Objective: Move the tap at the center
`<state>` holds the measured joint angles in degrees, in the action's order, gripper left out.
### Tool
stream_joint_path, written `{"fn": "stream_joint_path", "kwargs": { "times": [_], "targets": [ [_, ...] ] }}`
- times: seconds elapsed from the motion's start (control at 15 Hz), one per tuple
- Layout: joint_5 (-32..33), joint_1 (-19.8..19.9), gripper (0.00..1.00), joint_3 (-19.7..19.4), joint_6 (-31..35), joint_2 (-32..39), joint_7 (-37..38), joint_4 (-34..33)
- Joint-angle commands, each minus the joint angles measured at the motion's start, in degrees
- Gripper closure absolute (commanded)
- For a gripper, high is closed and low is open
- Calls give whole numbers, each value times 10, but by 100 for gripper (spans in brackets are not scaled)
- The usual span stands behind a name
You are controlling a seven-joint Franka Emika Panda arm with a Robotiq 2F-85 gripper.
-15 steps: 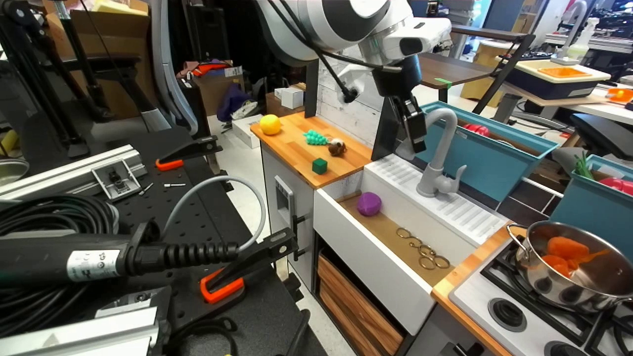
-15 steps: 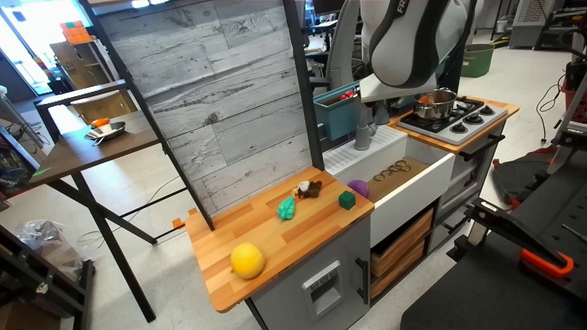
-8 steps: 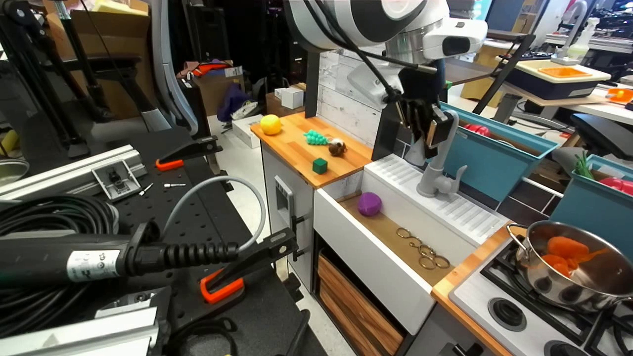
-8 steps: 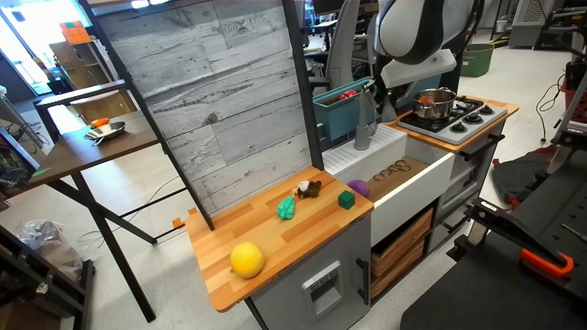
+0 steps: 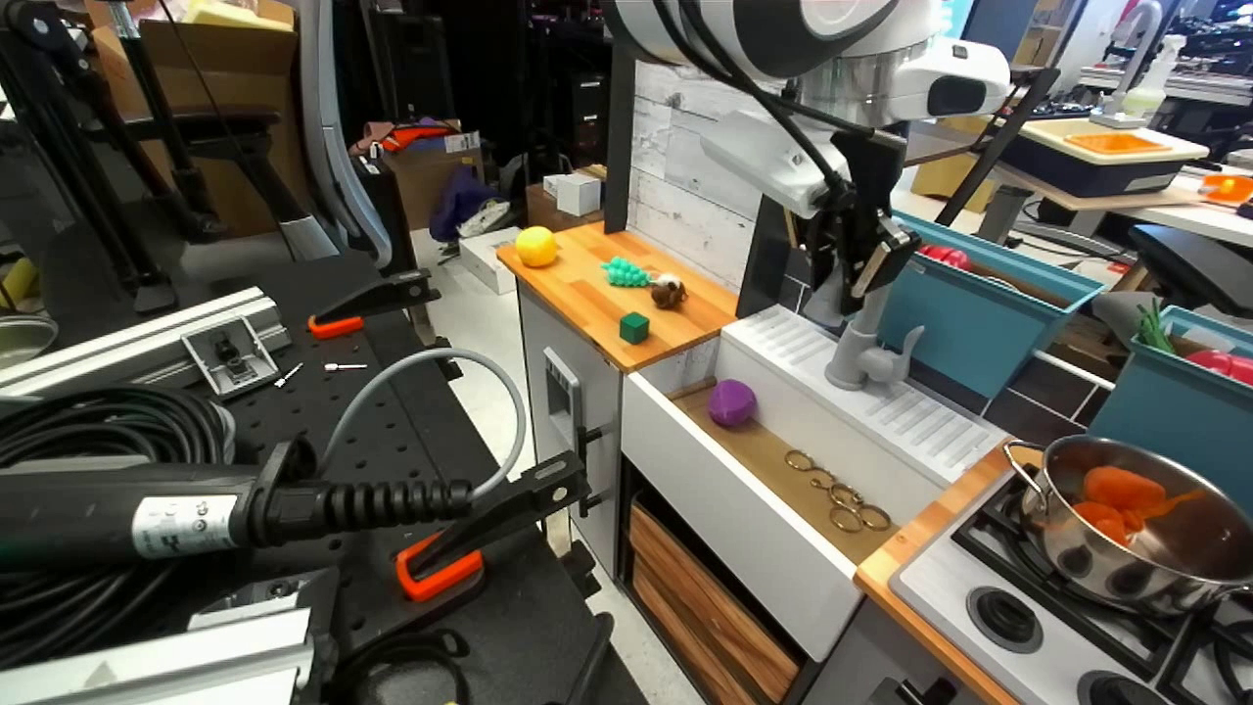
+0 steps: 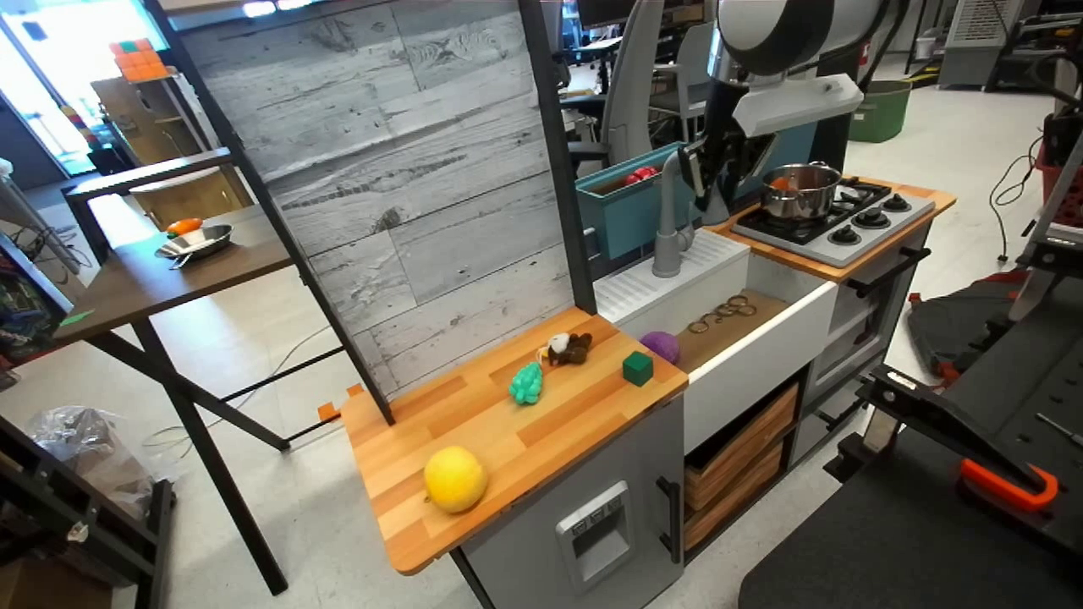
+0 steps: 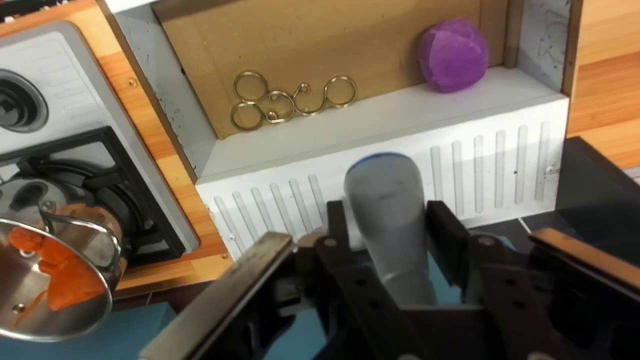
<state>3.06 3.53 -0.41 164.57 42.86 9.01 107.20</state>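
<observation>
The pale grey tap (image 5: 854,360) stands on the white ridged ledge behind the sink basin. In an exterior view its upright neck (image 6: 667,228) shows, while the top of its arch is partly hidden by my gripper (image 5: 844,279). In the wrist view the spout (image 7: 387,200), with a blue-edged flared end, lies between my two fingers. My gripper (image 7: 386,215) is open around it. The right finger is very close to the spout, perhaps touching, and a gap shows at the left finger. The flared end shows over the ridged ledge.
The white sink (image 5: 744,509) holds a purple ball (image 5: 731,403) and joined metal rings (image 5: 844,499). A metal pot (image 5: 1145,539) stands on the stove beside it. Teal bins (image 5: 979,304) hang behind the tap. A wooden counter (image 6: 541,440) carries several toys.
My gripper has moved to the right in both exterior views and tilted, coming around the spout. The spout's flared end seems to have shifted slightly right with it. The counter objects stay in place.
</observation>
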Motion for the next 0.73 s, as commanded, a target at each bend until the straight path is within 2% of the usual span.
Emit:
{"fn": "stream_joint_path", "kwargs": {
  "times": [0.0, 0.2, 0.4, 0.47, 0.53, 0.67],
  "targets": [
    [-12, 49, 24, 37, -81, -111, -105, 107],
    [-11, 59, 1, 29, -184, -201, -140, 169],
    [-10, 59, 0, 17, -318, -291, -186, 207],
    [-9, 38, 0, 4, -264, -221, -128, 161],
    [-8, 39, 0, 2, -298, -250, -140, 174],
    [-6, 39, 0, 0, -319, -284, -148, 193]
  ]
}}
